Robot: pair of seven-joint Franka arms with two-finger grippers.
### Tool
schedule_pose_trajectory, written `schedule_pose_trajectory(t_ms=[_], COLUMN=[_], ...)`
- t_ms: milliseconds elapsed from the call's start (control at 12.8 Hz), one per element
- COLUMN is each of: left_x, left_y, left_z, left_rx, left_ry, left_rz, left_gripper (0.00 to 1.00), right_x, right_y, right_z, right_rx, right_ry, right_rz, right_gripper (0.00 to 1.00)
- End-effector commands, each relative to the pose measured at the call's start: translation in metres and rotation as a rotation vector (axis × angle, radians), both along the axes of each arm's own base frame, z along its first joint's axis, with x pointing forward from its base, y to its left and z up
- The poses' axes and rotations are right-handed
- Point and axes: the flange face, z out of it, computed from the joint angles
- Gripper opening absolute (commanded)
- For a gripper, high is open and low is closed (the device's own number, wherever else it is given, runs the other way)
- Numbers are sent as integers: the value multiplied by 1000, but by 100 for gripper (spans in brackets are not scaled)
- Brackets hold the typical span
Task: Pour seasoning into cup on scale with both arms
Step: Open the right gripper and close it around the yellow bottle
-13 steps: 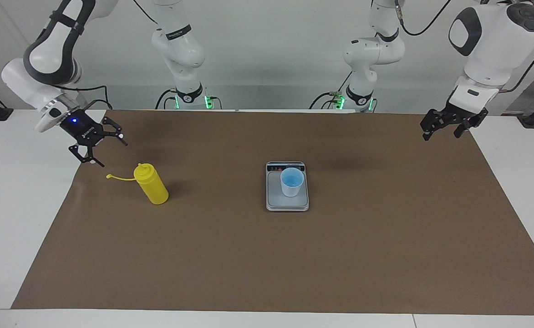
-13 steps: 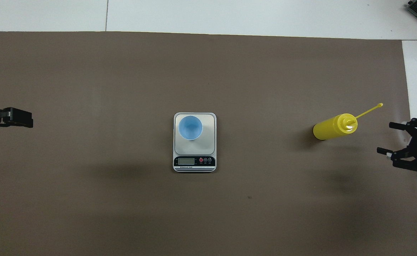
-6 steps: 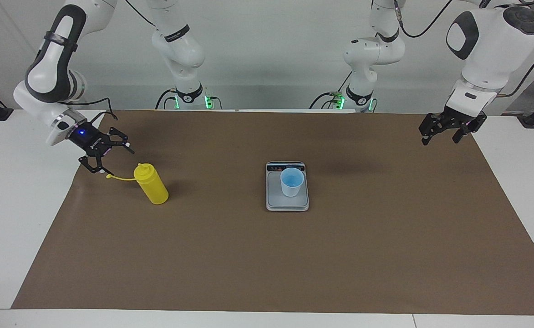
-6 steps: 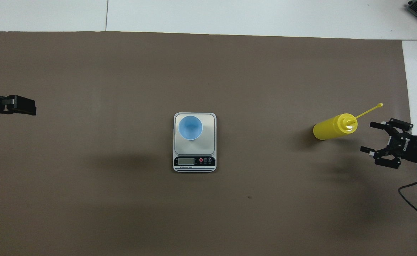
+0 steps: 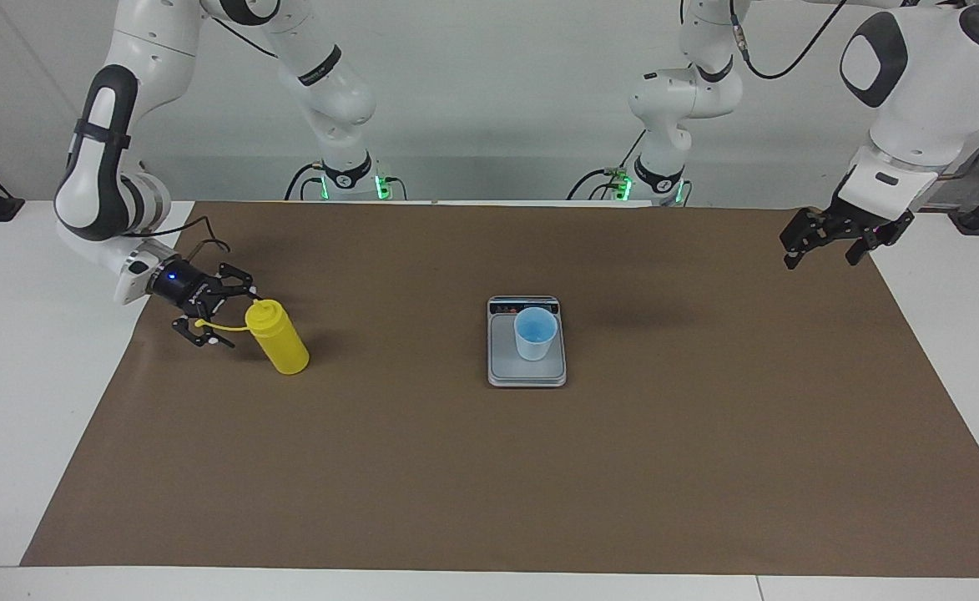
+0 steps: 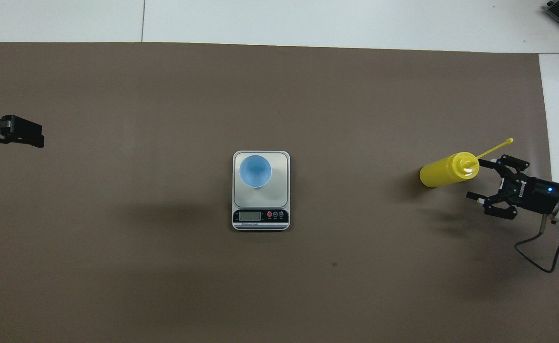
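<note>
The right arm, a white jointed robot arm with black cables, comes down from its base and bends low near the right arm's end of the tabletop. Its wrist lies almost level and points along the table toward the middle. Its black two-finger right gripper (image 5: 234, 317) (image 6: 477, 180) sits close above the surface with its jaws spread wide, one finger above the other in the facing view.

The left arm, white and jointed likewise, waits raised over the left arm's end of the tabletop, well out from the edge closest to the robots. Its wrist points downward, and the black two-finger left gripper (image 5: 819, 255) (image 6: 34, 138) hangs there with open jaws, holding nothing.
</note>
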Motion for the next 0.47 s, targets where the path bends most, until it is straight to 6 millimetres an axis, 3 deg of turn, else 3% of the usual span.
schedule_pose_trajectory(t_ms=[0, 391], left_x=[1, -1], left_y=[0, -2], left_z=[4, 2], left_rx=[-12, -11], left_ry=[7, 9], left_rz=[-12, -10], left_gripper=[100, 100], right_x=[7, 16], right_y=[13, 39], right_z=[-5, -8], right_rx=[37, 59], right_ry=[-40, -51], right_rz=[20, 17], right_gripper=[100, 100])
